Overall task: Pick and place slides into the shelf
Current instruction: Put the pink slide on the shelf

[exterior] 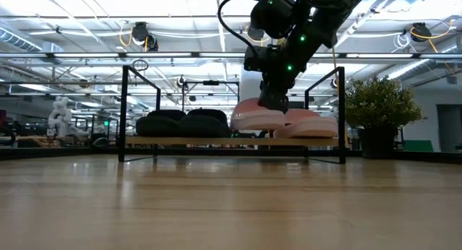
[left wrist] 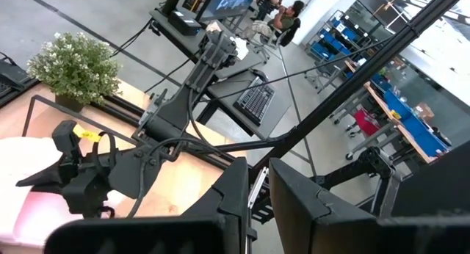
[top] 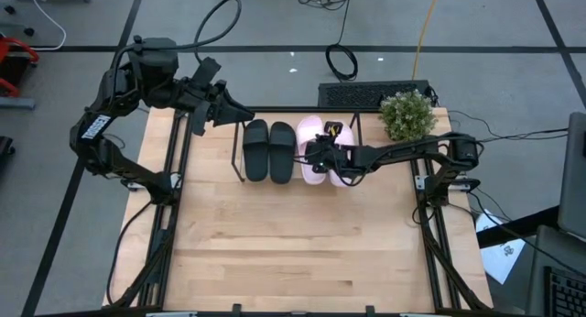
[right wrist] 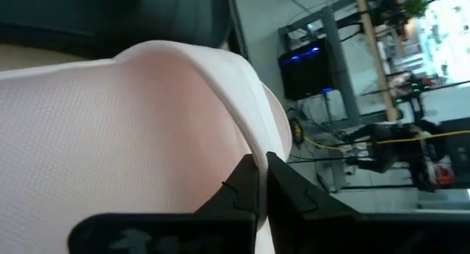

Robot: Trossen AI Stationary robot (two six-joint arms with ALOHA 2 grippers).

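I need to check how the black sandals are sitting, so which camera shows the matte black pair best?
The high view: both matte black slide sandals lie side by side in full outline on the shelf. The low view shows them only edge-on as dark humps. Neither wrist view clearly shows them.

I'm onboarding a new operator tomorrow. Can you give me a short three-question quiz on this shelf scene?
1. True or false: both black slides already sit on the shelf.
2. Which gripper is at the pink slide? A) left B) right
3. Fill in: the potted plant stands by the shelf's ____ end, seen from above.

Key
1. True; they lie side by side on the board.
2. B; the right gripper is shut on the pink slide's strap, while the left gripper hangs past the shelf's left rear corner.
3. Right.
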